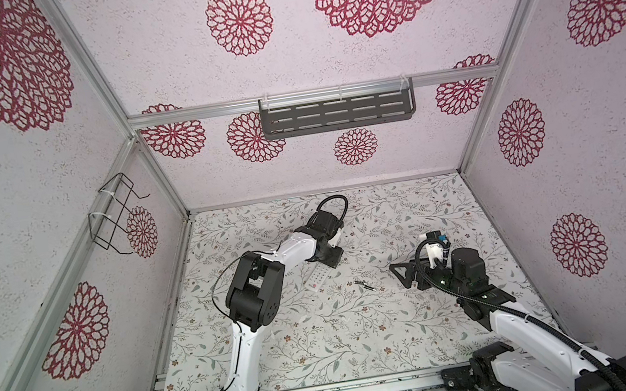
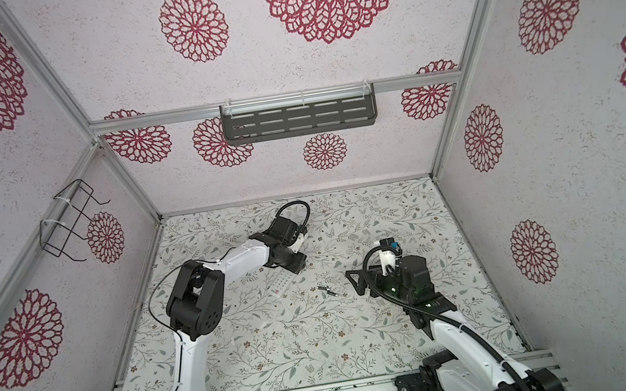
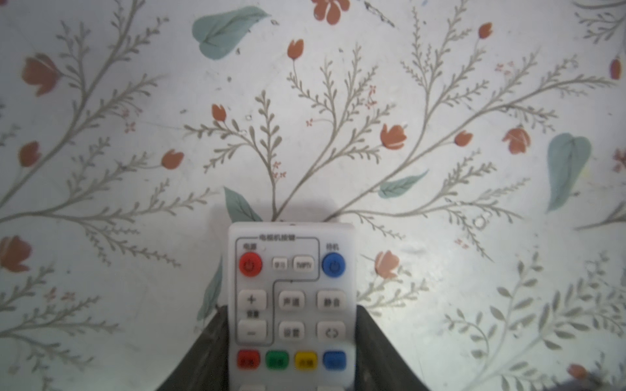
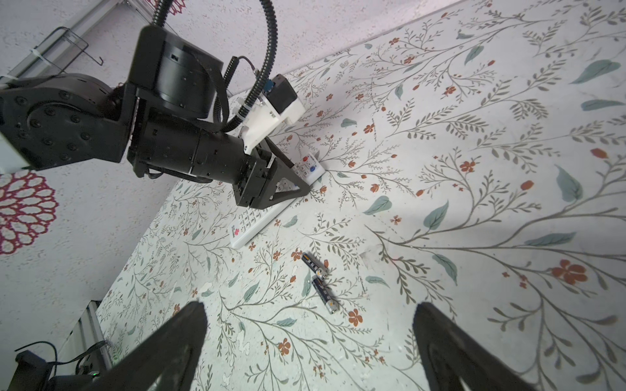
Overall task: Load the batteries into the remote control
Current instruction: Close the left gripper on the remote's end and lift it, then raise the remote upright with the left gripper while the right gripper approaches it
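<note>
Remote control [image 3: 292, 270] is gripped by left claw [image 3: 291, 309]; right claw [image 4: 310, 306] gapes.

Floral table [image 1: 326, 350] bears remote control [image 1: 318, 279] and batteries [image 1: 365, 284].

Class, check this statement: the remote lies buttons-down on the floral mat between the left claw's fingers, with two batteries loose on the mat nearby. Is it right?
No: the remote control lies buttons-up; the left wrist view shows its coloured keys. The rest stands: it lies on the floral mat within the left claw, two batteries loose nearby.
</note>
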`<state>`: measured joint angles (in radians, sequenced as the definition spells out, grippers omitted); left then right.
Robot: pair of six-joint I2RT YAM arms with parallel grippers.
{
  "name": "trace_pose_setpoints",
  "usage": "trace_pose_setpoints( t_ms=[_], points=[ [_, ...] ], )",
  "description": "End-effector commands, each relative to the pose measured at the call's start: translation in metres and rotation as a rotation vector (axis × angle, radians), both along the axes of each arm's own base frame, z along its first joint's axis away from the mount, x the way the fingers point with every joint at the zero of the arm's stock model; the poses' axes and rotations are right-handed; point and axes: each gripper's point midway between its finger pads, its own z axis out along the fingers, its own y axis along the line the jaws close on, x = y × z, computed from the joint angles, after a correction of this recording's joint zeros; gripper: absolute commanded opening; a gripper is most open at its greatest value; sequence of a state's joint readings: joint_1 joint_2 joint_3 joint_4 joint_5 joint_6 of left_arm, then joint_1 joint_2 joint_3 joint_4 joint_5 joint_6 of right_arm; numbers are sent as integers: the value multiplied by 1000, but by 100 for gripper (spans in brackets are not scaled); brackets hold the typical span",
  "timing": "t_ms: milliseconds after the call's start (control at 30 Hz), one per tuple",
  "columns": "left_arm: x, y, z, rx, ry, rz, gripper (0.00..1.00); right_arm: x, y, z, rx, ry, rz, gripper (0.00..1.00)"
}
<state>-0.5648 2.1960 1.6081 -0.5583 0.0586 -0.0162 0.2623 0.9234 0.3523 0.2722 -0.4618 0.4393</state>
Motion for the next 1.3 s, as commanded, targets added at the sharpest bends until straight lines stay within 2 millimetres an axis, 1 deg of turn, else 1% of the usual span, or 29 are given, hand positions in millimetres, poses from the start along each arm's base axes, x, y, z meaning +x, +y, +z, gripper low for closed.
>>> trace_pose_setpoints(
  t_ms=[0,67,100,167,233,333,367,433,500,667,767,800,900,1033,1267],
  points=[
    [8,-5,64,-226,-54,21,40,-3,16,14,55,-65,89,99],
    [5,-6,89,-356,-66,32,40,-6,24,18,78,-78,129,99],
    [4,-4,111,-425,-89,34,40,-7,28,20,90,-86,147,99],
    [-1,0,131,-511,-101,37,40,-8,36,24,114,-100,182,99],
    [-12,1,154,-617,-98,18,40,-10,47,30,143,-123,227,99],
    [-28,5,184,-754,-111,-16,40,-12,64,48,208,-167,296,99],
    [-32,6,189,-782,-119,-22,40,-13,70,55,230,-184,321,99],
    [-41,10,206,-836,-157,-38,40,-16,88,71,293,-207,394,99],
    [-48,13,217,-871,-183,-54,40,-19,105,81,353,-205,455,99],
    [-65,15,242,-1000,-223,-108,40,-23,141,104,536,-202,576,99],
    [-70,18,255,-1094,-228,-130,40,-26,157,110,630,-200,639,99],
    [-71,19,260,-1126,-230,-138,40,-26,161,110,657,-198,647,99],
    [-75,24,269,-1187,-238,-154,40,-24,175,101,653,-180,663,99],
    [-81,27,276,-1240,-220,-181,39,-22,183,92,632,-179,657,99],
    [-90,23,286,-1364,-164,-249,38,-26,204,100,644,-195,741,99]
  ],
)
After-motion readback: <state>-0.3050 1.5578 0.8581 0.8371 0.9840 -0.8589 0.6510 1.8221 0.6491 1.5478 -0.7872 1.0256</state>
